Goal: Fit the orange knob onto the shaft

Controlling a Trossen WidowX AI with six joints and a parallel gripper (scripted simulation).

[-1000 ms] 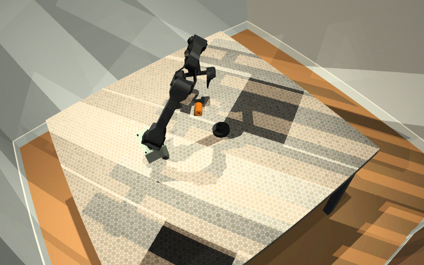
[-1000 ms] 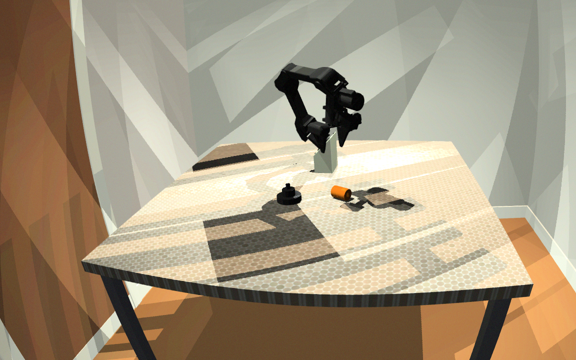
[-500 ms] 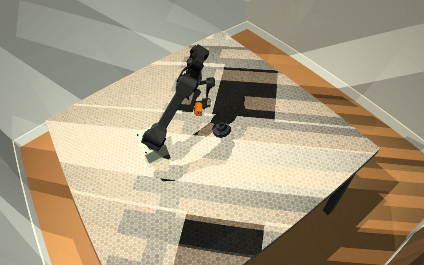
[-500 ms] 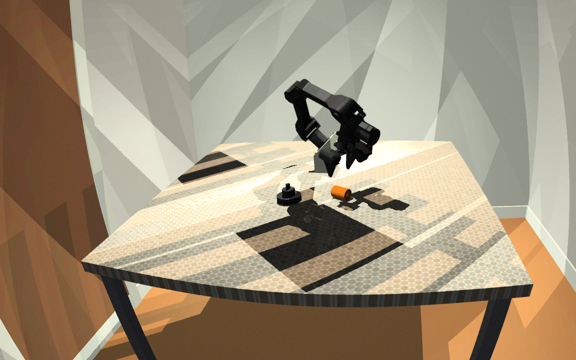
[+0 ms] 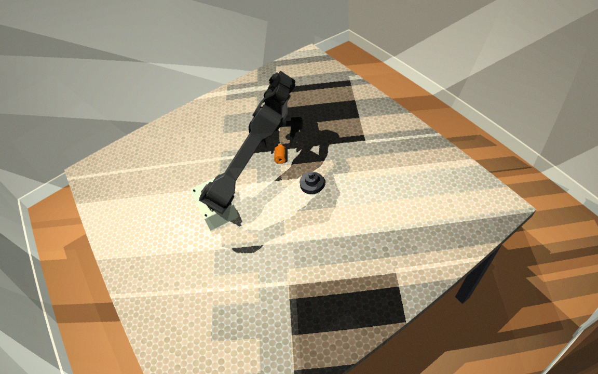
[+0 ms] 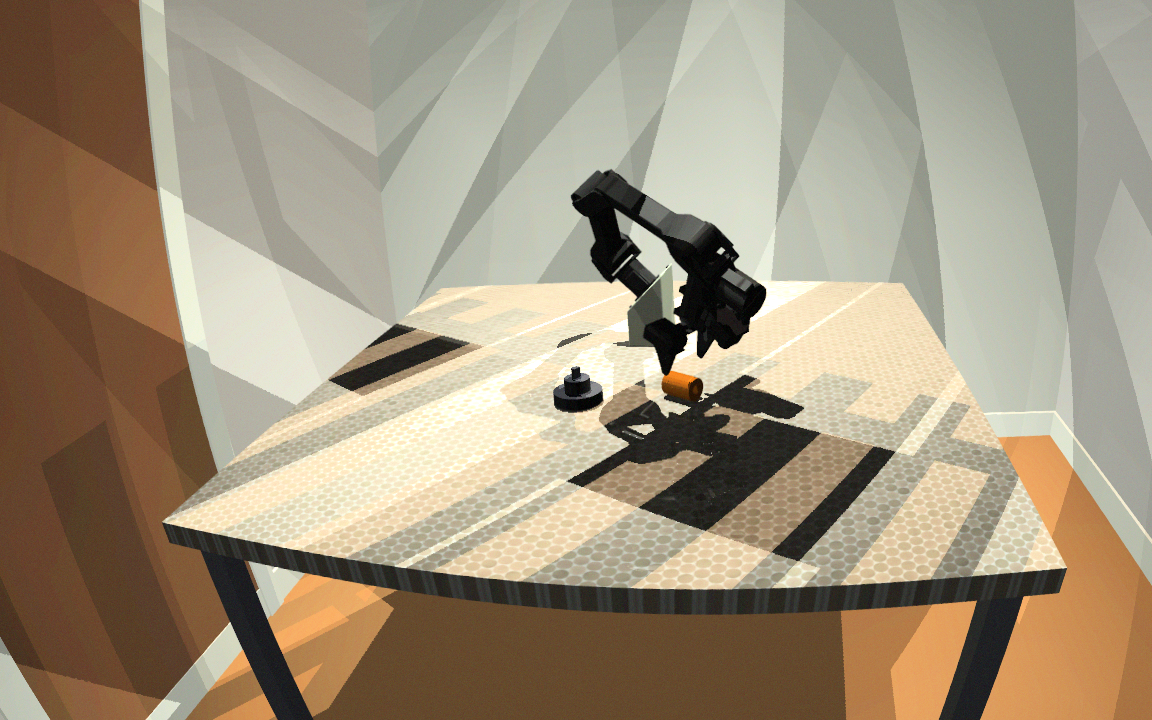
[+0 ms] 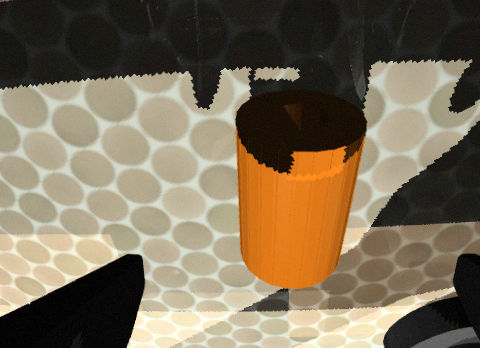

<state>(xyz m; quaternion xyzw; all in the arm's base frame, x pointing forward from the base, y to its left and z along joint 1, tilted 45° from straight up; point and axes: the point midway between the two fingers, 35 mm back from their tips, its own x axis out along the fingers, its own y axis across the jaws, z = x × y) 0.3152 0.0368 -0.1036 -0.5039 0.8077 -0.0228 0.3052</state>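
As it lies sideways, orange knob (image 7: 296,195) — smooth cylinder, shadowed end.

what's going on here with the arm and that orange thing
A single black robot arm has its open, empty gripper poised just above the orange knob, which lies on its side on the table. The knob has to go onto the dark shaft of the round pedestal, which stands close by with nothing on it yet. Nothing is grasped at this point.

Pedestal (image 5: 312,183) apparently near knob (image 5: 280,153).
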